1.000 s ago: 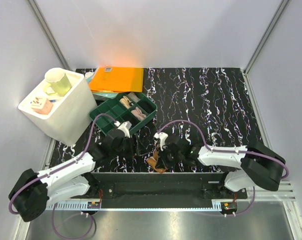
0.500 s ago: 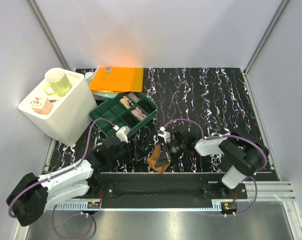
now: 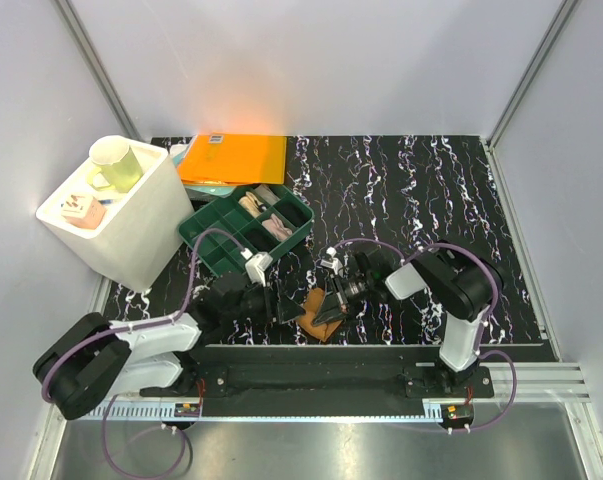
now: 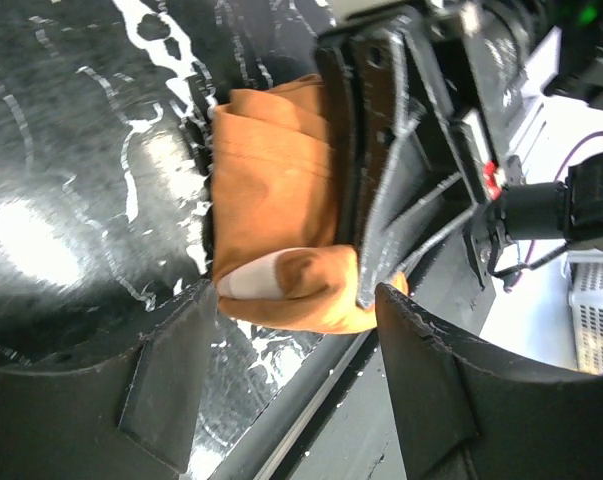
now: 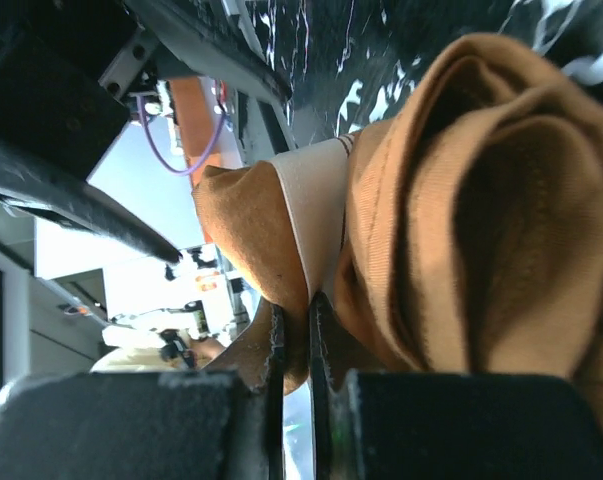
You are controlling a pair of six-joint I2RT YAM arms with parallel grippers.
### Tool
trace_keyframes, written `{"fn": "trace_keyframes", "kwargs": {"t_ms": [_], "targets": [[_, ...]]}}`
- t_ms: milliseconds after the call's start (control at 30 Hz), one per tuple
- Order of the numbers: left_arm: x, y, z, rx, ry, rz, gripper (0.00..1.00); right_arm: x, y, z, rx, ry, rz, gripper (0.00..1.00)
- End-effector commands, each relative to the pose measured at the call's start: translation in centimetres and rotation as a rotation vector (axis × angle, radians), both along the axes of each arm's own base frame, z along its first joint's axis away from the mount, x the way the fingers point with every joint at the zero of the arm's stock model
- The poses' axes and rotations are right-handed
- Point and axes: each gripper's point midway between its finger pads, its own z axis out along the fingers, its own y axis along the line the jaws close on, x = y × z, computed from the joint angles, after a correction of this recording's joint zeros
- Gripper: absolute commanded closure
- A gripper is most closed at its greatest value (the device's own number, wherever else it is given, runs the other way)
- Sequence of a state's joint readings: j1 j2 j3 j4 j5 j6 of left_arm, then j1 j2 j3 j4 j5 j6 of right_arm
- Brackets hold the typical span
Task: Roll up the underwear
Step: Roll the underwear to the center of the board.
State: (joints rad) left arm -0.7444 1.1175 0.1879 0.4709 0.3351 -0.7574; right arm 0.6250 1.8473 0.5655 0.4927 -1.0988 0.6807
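While I watch from the overhead camera, the far left of the black, white-veined worktop (image 3: 421, 190) carries a white square plastic bin (image 3: 131, 235) with a pale green mug (image 3: 116, 163) standing in its top. Just to the right of the bin, at the back, lies a flat orange folder (image 3: 236, 158). In front of the folder sits a dark green plastic compartment tray (image 3: 293, 238) with small pale items in its cells.

My white left arm (image 3: 131, 345) lies low along the near edge and reaches rightward. The left pincer (image 4: 293, 300) stands wide. Its two dark fingers (image 4: 171, 380) frame the bundle without gripping it, and through its wrist camera I see fabric lying just ahead of the gap.

That bundle is the brown soft fabric underwear (image 3: 316, 310), bunched into a thick, partly rolled wad at the near edge of the worktop, between the two pincers. A strip of its pale pinkish waistband (image 4: 256, 280) shows on the underside of the wad.

From the right comes the right pincer (image 5: 293, 320), jaws drawn narrow and clamped on a thin fold of the underwear (image 5: 481, 200) beside the waistband strip. In the left wrist view I see its black fingers pressed against the far side of the fabric (image 4: 281, 200). The right arm (image 3: 461, 290) bends back toward its base at the near right.
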Motion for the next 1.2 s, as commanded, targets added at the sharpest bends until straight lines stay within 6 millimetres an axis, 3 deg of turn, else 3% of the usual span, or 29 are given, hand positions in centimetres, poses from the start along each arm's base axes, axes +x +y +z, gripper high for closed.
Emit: {"fn": "trace_keyframes", "kwargs": {"t_ms": [0,500,633,667,767,800,867,900,933,1167], "targets": [[0.6,-1.7,2.0,-0.084,-0.094,-0.066,0.33,1.9,0.2,-0.1,0.018,-0.005,-0.033,1.0],[1.3,-3.1,0.7,-0.136,-0.062,-0.071,0.44,2.1,0.0,-1.4,0.006,0.06,-0.02,1.0],[1.3,-3.1,0.3,-0.129,-0.06,-0.069,0.66,2.2,0.0,-1.4,0.004,0.058,-0.024,1.0],[1.3,-3.1,0.2,-0.128,-0.057,-0.072,0.79,2.3,0.0,-1.3,0.003,0.056,-0.027,1.0],[1.1,-3.1,-0.4,-0.111,-0.035,-0.077,1.0,2.6,-0.3,-0.9,-0.011,0.046,-0.049,0.84],[1.1,-3.1,-0.7,-0.102,-0.02,-0.078,1.0,2.8,-0.4,-0.3,-0.009,0.022,-0.053,0.69],[1.0,-3.1,-1.2,-0.082,0.001,-0.079,1.0,3.1,-0.9,-0.6,-0.064,0.013,-0.071,0.59],[0.9,-2.8,-2.0,-0.055,0.029,-0.075,1.0,3.3,-1.0,0.0,-0.077,-0.01,-0.075,0.42],[0.8,-2.7,-2.5,-0.036,0.042,-0.071,1.0,3.8,-1.3,-0.3,-0.121,-0.033,-0.099,0.36],[0.9,-1.9,-4.2,0.055,0.111,-0.041,1.0,5.4,-3.9,1.3,-0.344,-0.148,-0.266,0.21]]}}
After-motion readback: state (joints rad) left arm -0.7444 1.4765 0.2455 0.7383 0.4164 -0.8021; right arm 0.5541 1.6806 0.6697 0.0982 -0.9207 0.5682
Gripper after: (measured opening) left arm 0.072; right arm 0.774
